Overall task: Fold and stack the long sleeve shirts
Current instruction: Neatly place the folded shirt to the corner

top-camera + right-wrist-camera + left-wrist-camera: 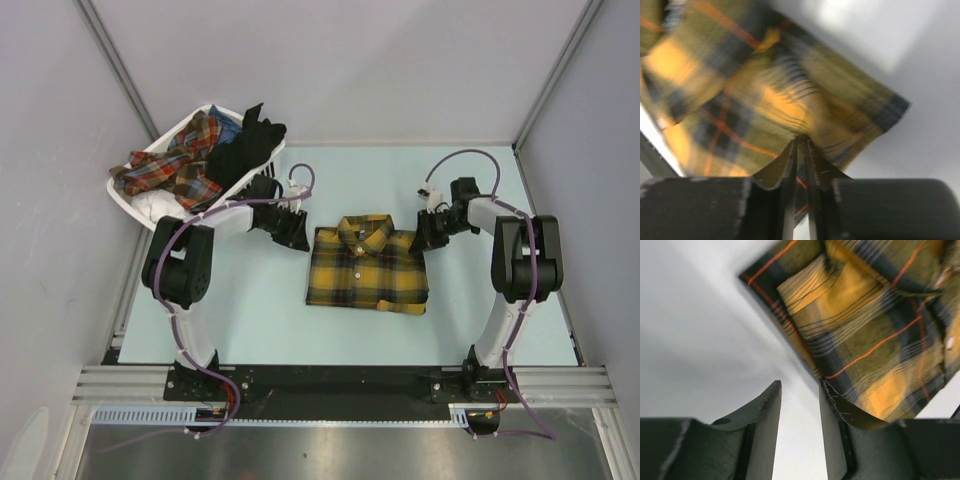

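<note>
A folded mustard-yellow and black plaid long sleeve shirt point(366, 265) lies collar up in the middle of the table. My left gripper point(298, 238) sits just off the shirt's upper left corner. In the left wrist view its fingers point(800, 385) stand open with only bare table between them, and the shirt point(875, 330) lies beside the right finger. My right gripper point(422, 240) is at the shirt's upper right corner. In the right wrist view it point(801, 142) is shut on a pinch of the plaid cloth point(765, 100).
A white slatted basket point(148, 212) stands at the back left, right behind my left arm. It holds a red plaid garment point(175, 165) and a black garment point(245, 150). Grey walls close in the table on the left, right and back.
</note>
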Controlling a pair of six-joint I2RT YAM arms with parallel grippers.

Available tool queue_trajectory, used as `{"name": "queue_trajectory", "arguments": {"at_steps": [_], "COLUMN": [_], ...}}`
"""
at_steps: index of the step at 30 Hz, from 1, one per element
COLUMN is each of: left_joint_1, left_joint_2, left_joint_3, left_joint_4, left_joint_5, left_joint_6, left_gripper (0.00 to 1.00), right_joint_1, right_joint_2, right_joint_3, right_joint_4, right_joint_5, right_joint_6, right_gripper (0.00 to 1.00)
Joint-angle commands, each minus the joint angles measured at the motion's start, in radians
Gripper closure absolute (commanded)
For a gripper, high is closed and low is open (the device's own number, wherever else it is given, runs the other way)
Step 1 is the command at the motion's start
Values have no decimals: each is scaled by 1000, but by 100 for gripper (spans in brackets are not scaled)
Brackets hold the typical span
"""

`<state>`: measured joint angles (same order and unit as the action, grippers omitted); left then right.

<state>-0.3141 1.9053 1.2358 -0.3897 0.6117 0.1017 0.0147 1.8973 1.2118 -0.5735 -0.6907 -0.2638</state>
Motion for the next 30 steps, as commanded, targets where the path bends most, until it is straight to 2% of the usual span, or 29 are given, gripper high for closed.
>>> {"name": "queue_trajectory", "arguments": {"at_steps": [1, 3, 5, 6, 7, 8, 9, 10, 12, 13, 14, 16, 17, 19, 21, 23, 26, 27, 29, 30], "left_joint_1": [-6, 1, 24, 24, 21, 4, -14, -43, -173, -225, -332, -439, -533, -629, -661, -684, -701, -704, -709, -708], "left_joint_2": [31, 32, -42, -86, -124, -199, -234, -267, -348, -367, -376, -359, -347, -283, -232, -160, -77, -54, 1, 12], "left_joint_3": [-22, -25, -47, -73, -81, -85, -85, -84, -81, -82, -79, -73, -58, -39, 2, 48, 115, 131, 168, 169], "left_joint_4": [-5, -5, 49, 66, 78, 80, 75, 69, 48, 46, 49, 55, 67, 110, 138, 156, 166, 166, 150, 149], "left_joint_5": [-23, -39, -29, -38, -32, -21, -32, -49, -114, -133, -148, -188, -199, -210, -207, -173, -147, -145, -144, -144], "left_joint_6": [26, 23, 18, 51, 75, 104, 165, 200, 319, 349, 380, 455, 473, 494, 458, 437, 379, 368, 342, 337], "left_gripper": [62, 67, 63, 61, 59, 53, 52, 50, 48, 47, 46, 45, 46, 47, 46, 46, 46, 46, 46, 46], "right_joint_1": [-7, -7, -7, -39, -45, -56, -83, -102, -151, -163, -176, -212, -223, -237, -248, -278, -312, -331, -344, -343], "right_joint_2": [40, 40, 1, -29, -55, -119, -151, -185, -303, -355, -400, -533, -568, -647, -672, -678, -601, -595, -583, -581], "right_joint_3": [8, 22, 32, 34, 34, 29, 9, -7, -99, -138, -188, -335, -378, -485, -538, -567, -595, -609, -620, -624], "right_joint_4": [110, 118, 113, 109, 103, 95, 81, 75, 72, 80, 89, 125, 136, 139, 117, 167, 172, 182, 161, 165], "right_joint_5": [71, 92, 98, 103, 96, 83, 68, 21, -21, -53, -61, -107, -124, -159, -158, -171, -161, -199, -204, -223], "right_joint_6": [47, 60, 64, 69, 81, 93, 119, 176, 248, 320, 355, 440, 505, 549, 567, 621, 655, 690, 692, 698], "right_gripper": [93, 99, 99, 95, 85, 79, 73, 62, 56, 48, 46, 39, 38, 41, 44, 45, 54, 58, 57, 49]}}
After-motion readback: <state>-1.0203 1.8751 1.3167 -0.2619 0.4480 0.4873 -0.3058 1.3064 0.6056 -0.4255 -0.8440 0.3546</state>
